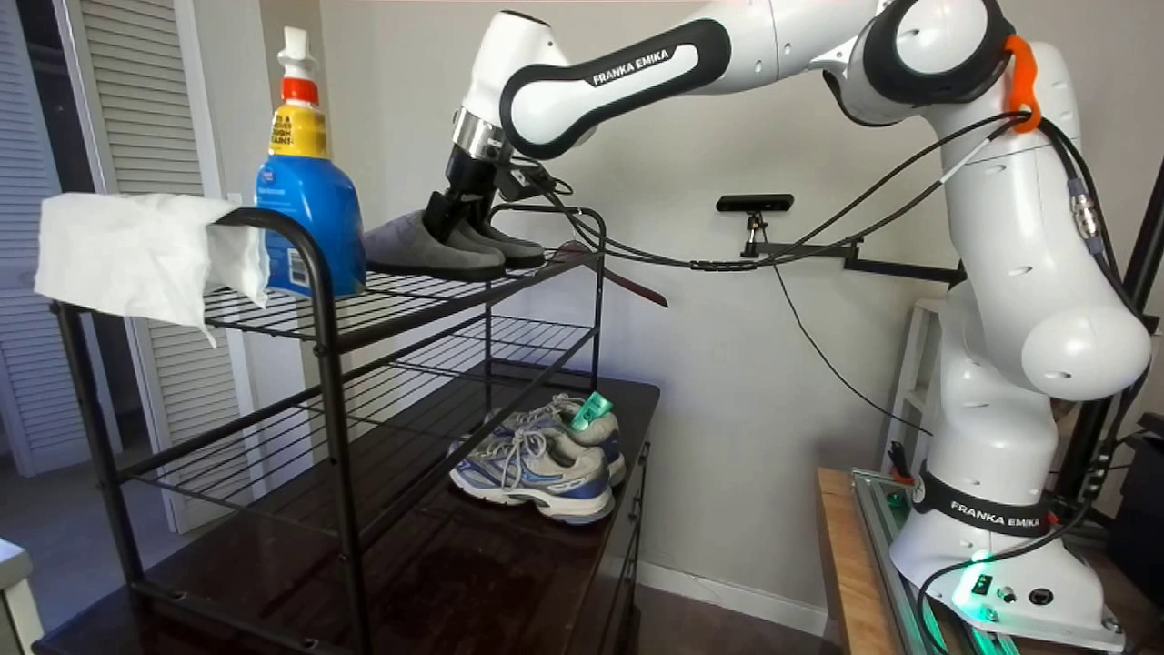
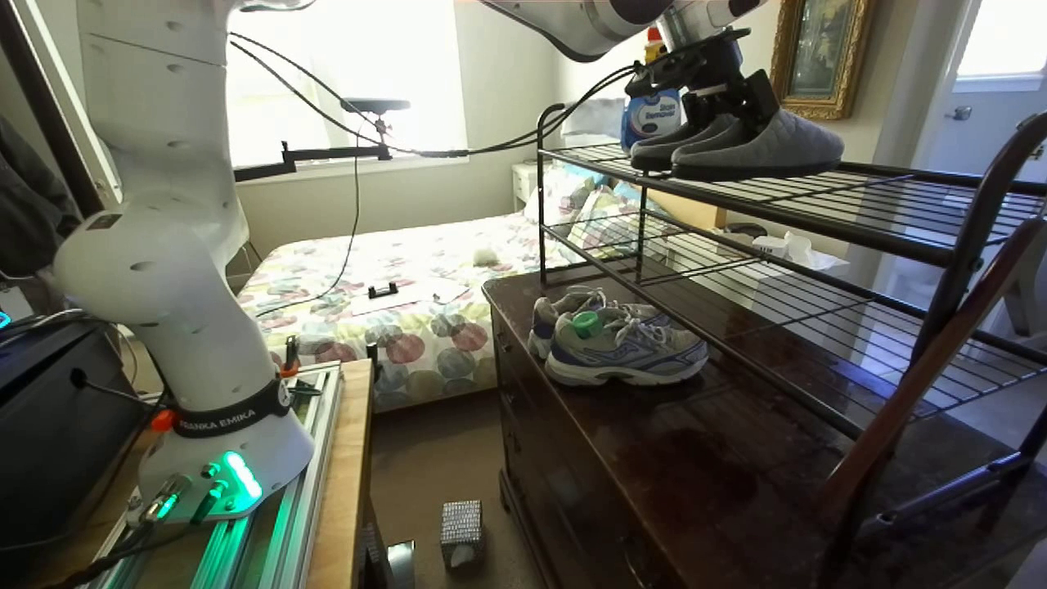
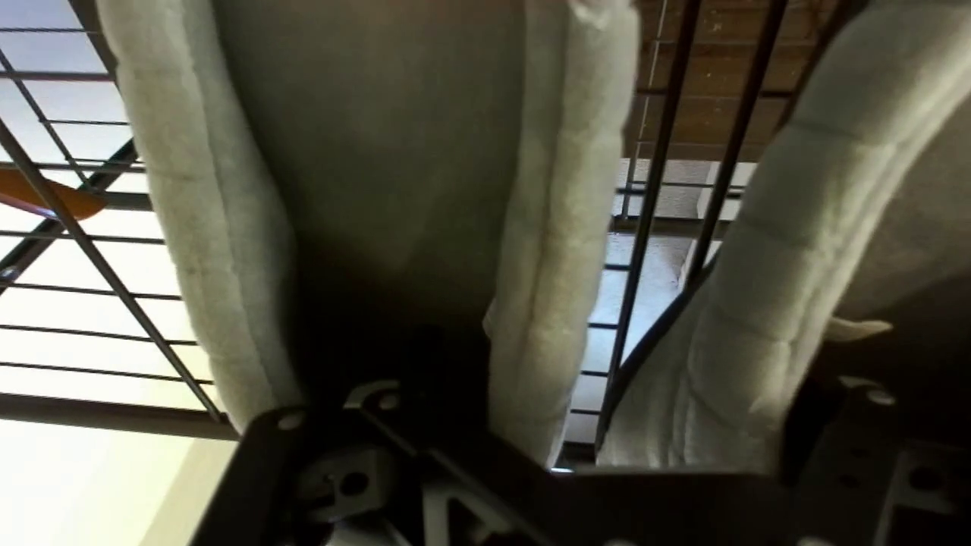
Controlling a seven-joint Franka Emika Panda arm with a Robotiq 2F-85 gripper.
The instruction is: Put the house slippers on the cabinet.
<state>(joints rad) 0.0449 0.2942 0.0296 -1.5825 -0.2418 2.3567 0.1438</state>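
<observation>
The dark grey house slippers (image 1: 400,244) sit side by side on the top shelf of the black wire rack, heels at the shelf's edge. They also show in an exterior view (image 2: 806,147). In the wrist view the pale linings of the left slipper (image 3: 557,197) and right slipper (image 3: 850,144) face the camera. My gripper (image 1: 460,216) is low over the slippers, one finger at each slipper's opening. Its fingers are apart, with both inner side walls and a narrow gap between them. The fingertips are hidden inside. The dark brown cabinet (image 2: 654,458), with its glossy top, stands below the rack.
The black wire rack (image 1: 338,437) stands on the cabinet. A blue spray bottle (image 1: 309,205) and a white cloth (image 1: 136,259) are on its top shelf. Grey-white sneakers (image 2: 626,352) with a green item sit on the cabinet. A reddish-brown wooden piece (image 2: 924,384) leans at the rack.
</observation>
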